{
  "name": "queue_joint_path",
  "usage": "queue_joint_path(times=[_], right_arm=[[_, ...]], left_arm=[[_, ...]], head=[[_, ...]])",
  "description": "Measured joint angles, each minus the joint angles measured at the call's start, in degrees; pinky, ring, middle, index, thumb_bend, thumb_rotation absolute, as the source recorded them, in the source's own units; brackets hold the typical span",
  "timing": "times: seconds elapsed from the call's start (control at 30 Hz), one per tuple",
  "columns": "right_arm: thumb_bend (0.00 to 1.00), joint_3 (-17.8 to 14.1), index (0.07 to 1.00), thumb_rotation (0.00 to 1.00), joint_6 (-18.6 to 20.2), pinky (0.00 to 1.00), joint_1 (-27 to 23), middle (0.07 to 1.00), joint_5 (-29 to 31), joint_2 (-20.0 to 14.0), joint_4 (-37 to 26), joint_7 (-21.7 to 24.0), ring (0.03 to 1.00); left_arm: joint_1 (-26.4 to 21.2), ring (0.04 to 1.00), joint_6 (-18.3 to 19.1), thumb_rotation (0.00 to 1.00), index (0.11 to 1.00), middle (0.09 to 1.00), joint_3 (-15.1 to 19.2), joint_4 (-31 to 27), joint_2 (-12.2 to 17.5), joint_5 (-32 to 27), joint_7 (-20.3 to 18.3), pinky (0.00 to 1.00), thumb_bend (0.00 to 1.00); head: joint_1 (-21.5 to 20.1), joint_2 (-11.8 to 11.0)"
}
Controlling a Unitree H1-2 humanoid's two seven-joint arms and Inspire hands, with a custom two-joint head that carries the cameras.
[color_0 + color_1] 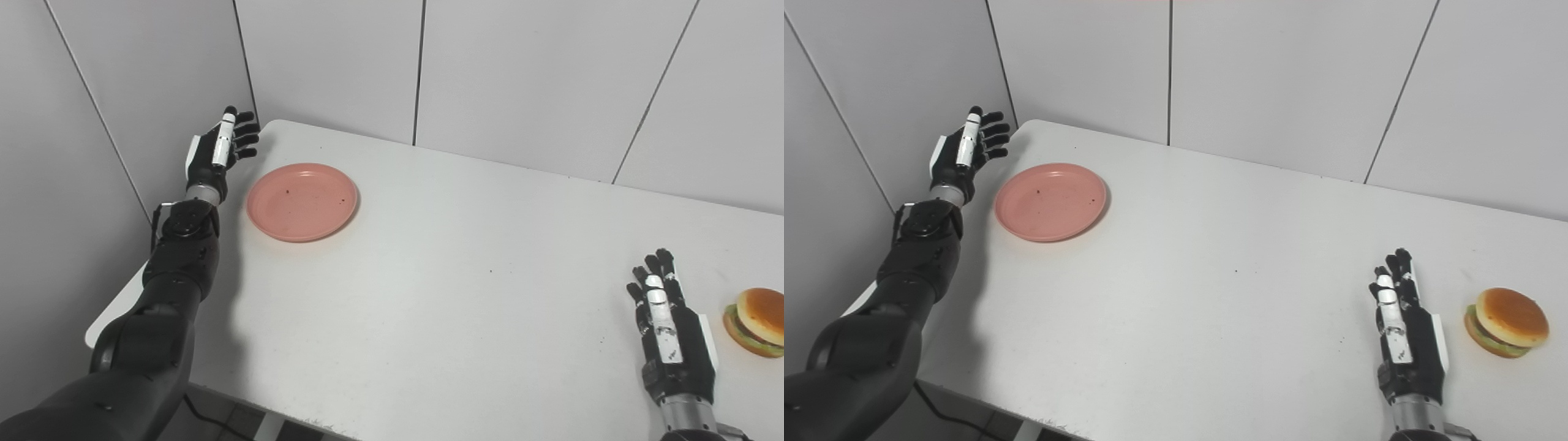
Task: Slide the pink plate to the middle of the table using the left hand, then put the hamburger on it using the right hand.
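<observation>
Plate (302,201) at the table's (429,294) far left corner, hamburger (1507,322) well apart at near right.

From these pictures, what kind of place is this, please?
Probably a robot test room, not a kitchen: a bare white table in a corner of plain grey wall panels, holding only a pink plate and a hamburger.

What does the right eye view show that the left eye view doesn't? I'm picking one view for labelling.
Only the right eye view shows the whole hamburger with table beyond it. Only the left eye view shows more of the left wall; there the hamburger is cut by the frame edge. Both show the pink plate, the left robot hand and right robot hand, both open.
</observation>
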Motion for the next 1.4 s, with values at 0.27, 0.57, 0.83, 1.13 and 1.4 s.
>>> queue_joint_path(times=[0.27, 0.57, 0.83, 1.13, 1.4], right_arm=[[0.49, 0.0, 1.0, 0.72, 0.0, 0.98, 0.0, 0.997, -0.3, -0.1, 0.0, 0.0, 0.974], [0.51, 0.0, 1.0, 0.73, 0.0, 0.99, 0.0, 0.999, -0.8, 0.0, 0.0, 0.0, 0.978], [0.51, -0.2, 1.0, 0.72, 0.0, 0.99, 0.0, 1.0, 0.0, 0.0, 0.0, 0.0, 0.975], [0.5, -0.2, 1.0, 0.71, 0.0, 1.0, 0.0, 1.0, -0.1, 0.0, -0.1, 0.0, 0.982], [0.51, -0.2, 1.0, 0.7, 0.0, 0.98, 0.0, 0.998, -0.1, 0.0, 0.0, 0.0, 0.975]], left_arm=[[-1.2, 0.784, 0.2, 1.0, 0.73, 0.762, 0.1, 4.7, -0.1, -0.8, -0.1, 0.78, 0.44], [-0.4, 0.775, 4.4, 1.0, 0.726, 0.752, 2.4, 0.9, -2.0, -4.2, 0.3, 0.75, 0.39], [1.8, 0.787, 4.0, 1.0, 0.743, 0.764, 2.3, -1.0, -4.1, -4.9, -0.5, 0.77, 0.4], [2.6, 0.753, 1.9, 1.0, 0.712, 0.733, 2.4, -1.1, -5.1, -5.6, -1.0, 0.74, 0.4], [2.5, 0.75, 2.5, 1.0, 0.712, 0.731, 2.6, -2.1, -6.6, -7.5, -2.4, 0.75, 0.41]], head=[[0.1, 0.2], [-0.1, 0.5], [0.0, 0.7], [0.0, 0.7], [-0.5, 0.8]])
